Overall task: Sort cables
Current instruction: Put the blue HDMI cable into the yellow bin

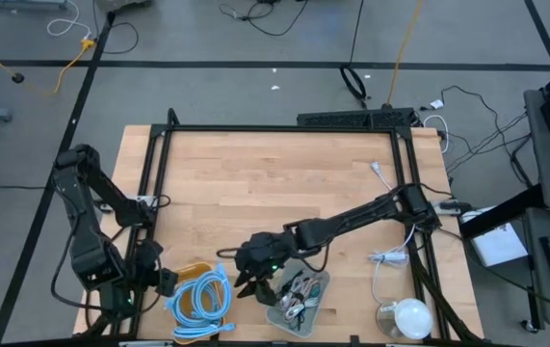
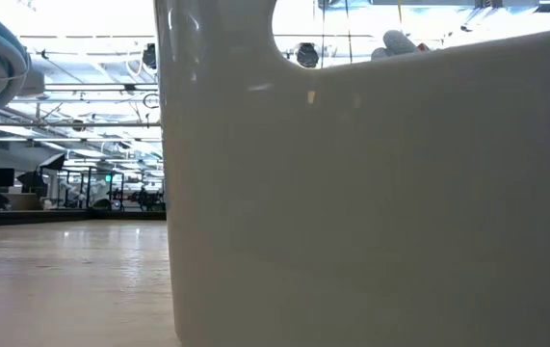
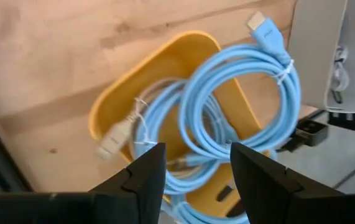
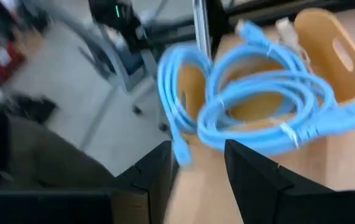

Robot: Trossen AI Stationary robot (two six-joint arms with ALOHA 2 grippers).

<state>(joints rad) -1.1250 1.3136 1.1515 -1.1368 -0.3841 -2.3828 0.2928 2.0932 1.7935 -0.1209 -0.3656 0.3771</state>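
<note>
1. Surface: wooden table [image 1: 275, 183] is sitting inside a black frame on grey floor.
2. Left pincer [image 1: 164, 282] is hovering beside the yellow bin [image 1: 195, 273], fingers parted, holding nothing.
3. Light-blue cables [image 1: 202, 301], coiled loops, are spilling over that bin.
4. Right pincer [image 1: 253, 285] is standing open and empty between the bins; best lifted clear before reaching again.
5. Thinner bundles [image 1: 298, 289] are lying in the clear tray [image 1: 315, 297].

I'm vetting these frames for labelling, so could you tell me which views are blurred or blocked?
Right wrist view: light-blue cables smeared by motion. Left wrist view: slightly soft, yellow bin readable. Low view: white bin blocks most of it. High view: sharp.
</note>
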